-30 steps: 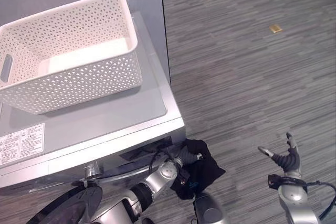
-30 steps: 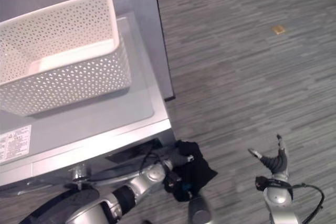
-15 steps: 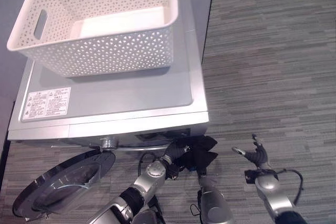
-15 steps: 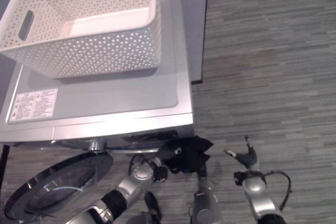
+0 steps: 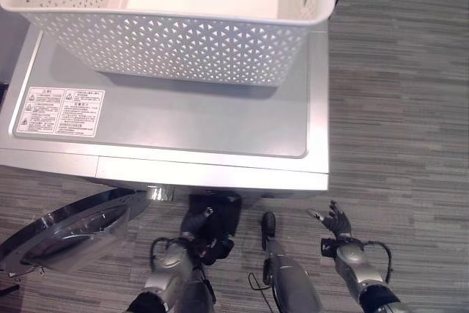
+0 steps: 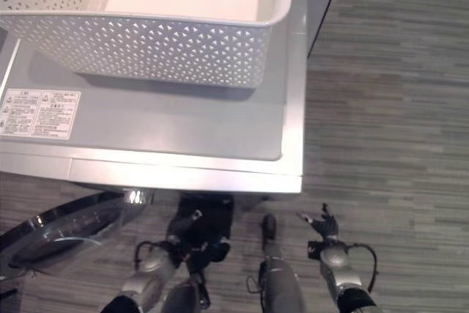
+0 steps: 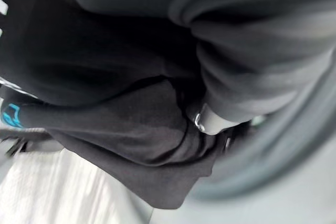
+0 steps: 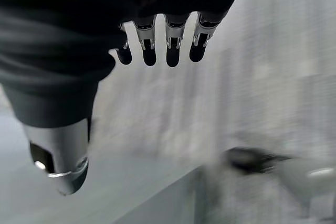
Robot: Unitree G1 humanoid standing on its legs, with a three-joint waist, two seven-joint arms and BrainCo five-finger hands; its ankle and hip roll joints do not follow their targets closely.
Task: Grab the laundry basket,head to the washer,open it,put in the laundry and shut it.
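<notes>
Left eye view: I look straight down on the washer (image 5: 183, 122), its grey lid carrying the white laundry basket (image 5: 176, 42), which sits emptied with its pale floor bare. The head camera has swung since a second ago, so the machine now sits squarely below me rather than off to one side. The round door (image 5: 69, 229) hangs open at the lower left. My left robot hand (image 5: 196, 226) is tucked under the front edge at the drum mouth, clenched on the black garment (image 5: 220, 218). A second ago that garment hung out to the right of the opening over the floor; now it bunches directly under the front panel, so I judge the laundry is going into the drum.

Right eye view: the same scene. My right robot hand (image 6: 322, 223) hangs released over the striped carpet (image 6: 396, 108), fingers spread, holding nothing, much as it was a second ago.

Left wrist view: the dark cloth fills the space close ahead, folds wrapped round one silver finger (image 7: 210, 121); a pale curved band, probably the drum rim, runs past it.

Right wrist view: the dark-tipped fingers (image 8: 173, 51) extend straight, thumb apart, nothing between them.

Loading looks nearly done; letting go and shutting the door remain.
</notes>
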